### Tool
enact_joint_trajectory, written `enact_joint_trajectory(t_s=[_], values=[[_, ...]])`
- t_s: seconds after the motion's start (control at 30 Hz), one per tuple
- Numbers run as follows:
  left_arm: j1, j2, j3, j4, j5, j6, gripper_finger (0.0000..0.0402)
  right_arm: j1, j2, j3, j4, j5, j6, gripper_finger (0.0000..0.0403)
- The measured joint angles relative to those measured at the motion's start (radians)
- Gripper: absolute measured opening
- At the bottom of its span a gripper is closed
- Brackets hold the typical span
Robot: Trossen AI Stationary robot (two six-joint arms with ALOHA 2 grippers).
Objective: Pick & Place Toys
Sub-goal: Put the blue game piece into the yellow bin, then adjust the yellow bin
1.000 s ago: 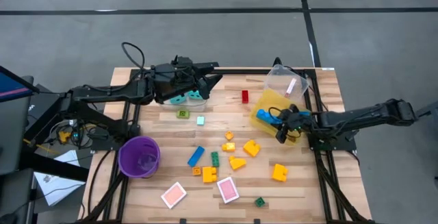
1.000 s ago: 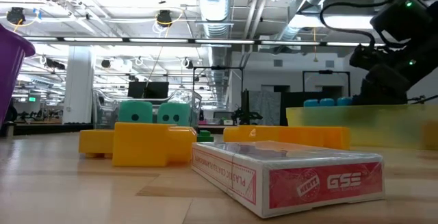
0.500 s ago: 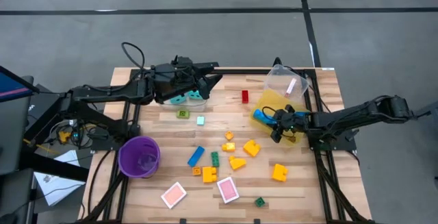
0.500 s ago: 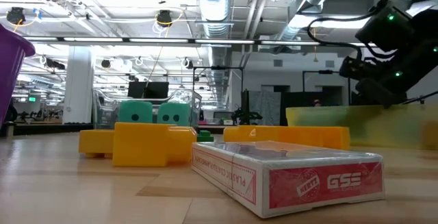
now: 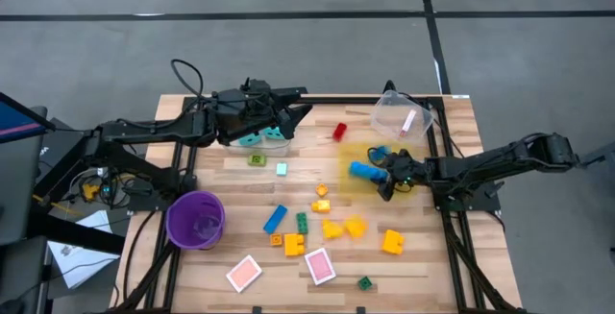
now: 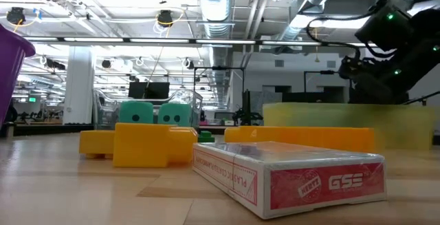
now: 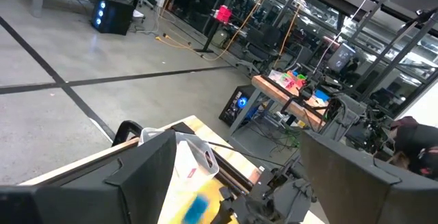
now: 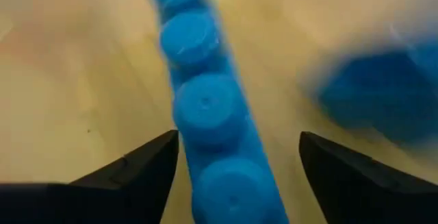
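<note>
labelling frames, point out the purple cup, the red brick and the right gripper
purple cup (image 5: pixel 195 220), high view, inside bottom
red brick (image 5: pixel 338 132), high view, top face
right gripper (image 5: pixel 387 178), high view, between its fingertips

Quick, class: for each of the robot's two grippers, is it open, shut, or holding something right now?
Left gripper: open, holding nothing, over the cyan dice.
Right gripper: open, fingers either side of a long blue brick, not clamping it.

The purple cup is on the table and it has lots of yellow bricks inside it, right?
Not quite. The purple cup is on the table, but the high view shows no yellow bricks inside it. The yellow bricks lie on the wood beside it.
</note>
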Motion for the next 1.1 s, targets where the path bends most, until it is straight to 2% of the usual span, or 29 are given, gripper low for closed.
enact_joint_trajectory(t_s=[0.13, 0.5, 0.67, 0.87, 0.97, 1.1], values=[[0.000, 0.000, 0.000, 0.000, 0.000, 0.000, 0.0302, -0.001, -0.012, 0.025, -0.013, 0.005, -0.001, 0.0307], [0.000, 0.000, 0.000, 0.000, 0.000, 0.001, 0.0302, -0.001, -0.071, 0.078, -0.049, 0.099, 0.045, 0.0303], [-0.001, 0.000, 0.000, 0.000, 0.000, 0.002, 0.0302, -0.003, -0.096, 0.117, -0.147, 0.176, 0.251, 0.0303], [-0.002, 0.000, 0.000, 0.000, 0.001, 0.003, 0.0302, -0.058, -0.076, 0.189, -0.440, 0.196, 0.566, 0.0296], [-0.002, 0.000, 0.000, 0.000, 0.001, 0.003, 0.0302, -0.098, -0.059, 0.217, -0.553, 0.184, 0.657, 0.0276], [-0.002, 0.000, 0.000, 0.000, 0.001, 0.003, 0.0302, -0.145, -0.028, 0.247, -0.666, 0.117, 0.740, 0.0231]])
